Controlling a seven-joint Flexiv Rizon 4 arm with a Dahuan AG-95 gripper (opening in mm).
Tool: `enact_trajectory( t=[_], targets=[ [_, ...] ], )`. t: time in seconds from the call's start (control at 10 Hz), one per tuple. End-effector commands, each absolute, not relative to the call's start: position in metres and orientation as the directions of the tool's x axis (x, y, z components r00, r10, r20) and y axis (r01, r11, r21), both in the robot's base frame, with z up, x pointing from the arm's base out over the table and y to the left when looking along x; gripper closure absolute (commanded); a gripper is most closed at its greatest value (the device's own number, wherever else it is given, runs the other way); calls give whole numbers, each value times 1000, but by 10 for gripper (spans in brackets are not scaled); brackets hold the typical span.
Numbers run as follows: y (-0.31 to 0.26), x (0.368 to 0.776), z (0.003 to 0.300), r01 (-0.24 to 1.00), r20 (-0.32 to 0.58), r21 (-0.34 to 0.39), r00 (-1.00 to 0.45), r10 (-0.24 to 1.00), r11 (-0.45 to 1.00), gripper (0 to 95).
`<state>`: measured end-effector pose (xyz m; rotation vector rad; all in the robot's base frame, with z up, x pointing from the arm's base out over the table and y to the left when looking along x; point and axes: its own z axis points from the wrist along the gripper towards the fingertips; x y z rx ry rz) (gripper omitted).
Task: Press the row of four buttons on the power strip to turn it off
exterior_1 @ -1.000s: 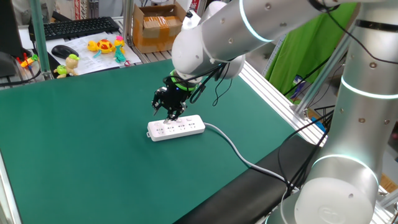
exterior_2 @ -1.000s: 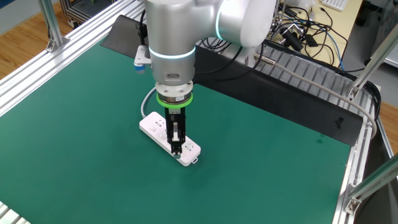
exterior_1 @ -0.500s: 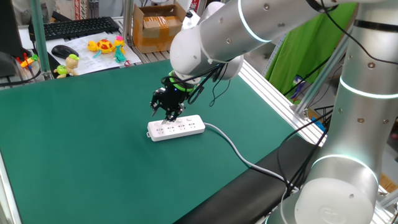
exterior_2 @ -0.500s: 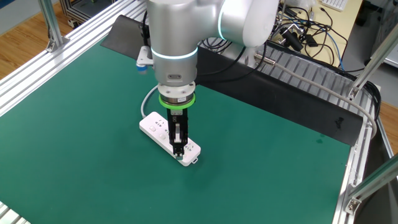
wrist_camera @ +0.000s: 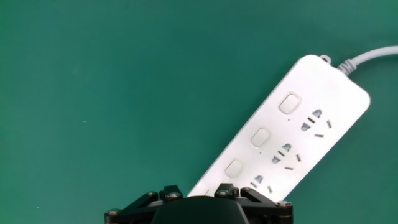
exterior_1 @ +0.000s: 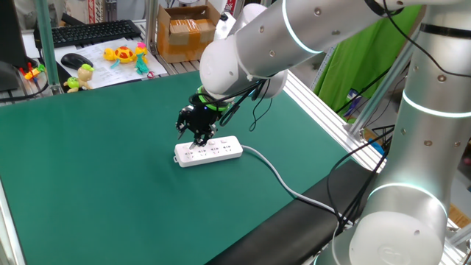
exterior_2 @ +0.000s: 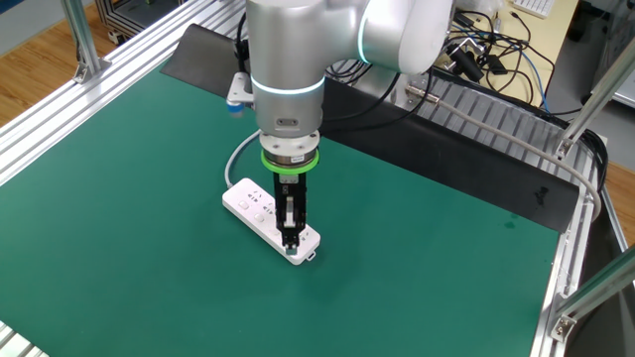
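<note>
White power strip (exterior_2: pixel 268 215) lies on green mat (exterior_2: pixel 446 268); partly open tool (exterior_2: pixel 291 243) at its far-end button.

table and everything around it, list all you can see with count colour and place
power strip: 1, white, middle of the mat, under the gripper
row of four buttons: three show in the hand view, white, along one long edge of the strip; the fourth is hidden by the hand
cable: 1, pale grey, runs from the strip toward the table edge
mat: 1, green, covers the table
keyboard: 1, black, behind the mat
mouse: 1, black, near the keyboard
toys: a few, yellow and green, behind the mat
cardboard box: 1, brown, behind the mat
gripper: 1, black, partly open, over the strip's far end from the cable
</note>
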<state>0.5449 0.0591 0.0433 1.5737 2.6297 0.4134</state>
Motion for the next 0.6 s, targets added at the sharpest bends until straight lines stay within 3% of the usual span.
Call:
enact_trajectory(
  t=[0.1, 0.6],
  targets=[
    [60, 546, 43, 860, 94, 256, -477, 874, 442, 570],
    [64, 549, 41, 865, 94, 261, -465, 880, 429, 570]
  ],
)
